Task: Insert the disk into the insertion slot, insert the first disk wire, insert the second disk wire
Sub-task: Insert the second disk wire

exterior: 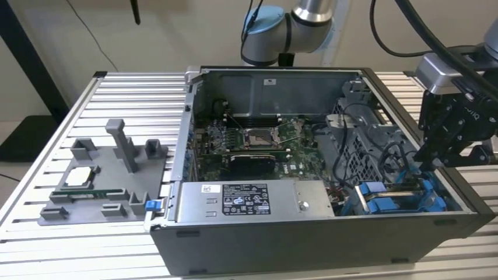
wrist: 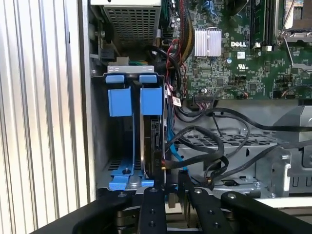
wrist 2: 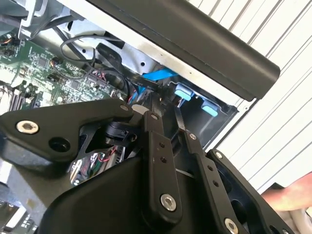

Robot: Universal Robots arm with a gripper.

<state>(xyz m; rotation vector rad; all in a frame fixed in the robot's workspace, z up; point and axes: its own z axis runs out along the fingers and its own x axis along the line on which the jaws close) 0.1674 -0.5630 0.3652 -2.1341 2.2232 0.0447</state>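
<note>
1. In the exterior view, the black multi-link gripper (exterior: pixel 430 158) hangs at about three o'clock of the open dark-grey computer case (exterior: pixel 311 245), above the corner that houses the drives. It is open.
2. The disk (wrist: pixel 155 141), a flat silver-grey drive framed by a bright blue plastic carrier, stands on edge inside the insertion slot (wrist: pixel 97 136), a narrow grey metal drive bay. It looks seated, so that step seems done.
3. A thin blue cable (wrist: pixel 170 146) and looping black cables (wrist: pixel 214 141) lie just beside the disk's exposed edge. The gripper is nearest these, probably because the connectors sit on that edge.
4. The grey power-supply box (exterior: pixel 249 201) sits at six o'clock of the green motherboard (exterior: pixel 249 140), well apart from the gripper.
</note>
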